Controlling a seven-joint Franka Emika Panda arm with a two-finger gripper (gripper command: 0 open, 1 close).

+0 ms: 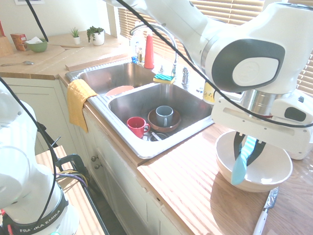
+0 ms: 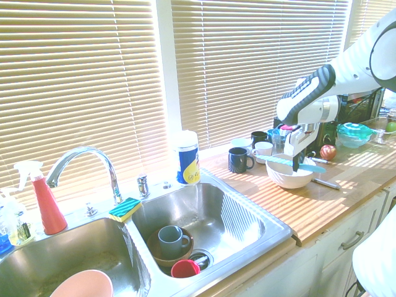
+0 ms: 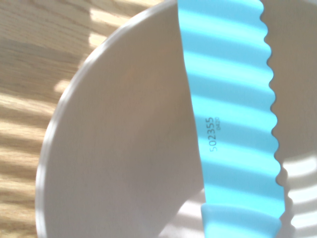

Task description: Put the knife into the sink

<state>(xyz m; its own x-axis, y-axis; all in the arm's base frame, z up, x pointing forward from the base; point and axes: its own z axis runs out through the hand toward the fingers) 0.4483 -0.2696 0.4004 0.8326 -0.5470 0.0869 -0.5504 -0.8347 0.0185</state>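
Turquoise knife (image 1: 243,159) clamped in my pincer (image 1: 247,147) | it sits over the white bowl (image 1: 275,172), seemingly resting across its rim | long axis slants across the bowl | sink (image 1: 193,128) lies well aside along the desk (image 1: 186,186); lift first.

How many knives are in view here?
2: the turquoise knife in the fingers over the white bowl; a silvery table knife on the counter beside it. Others may be hidden.

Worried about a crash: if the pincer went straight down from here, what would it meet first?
Probably the white bowl right below. The pincer, shut on the knife, hangs over its hollow.
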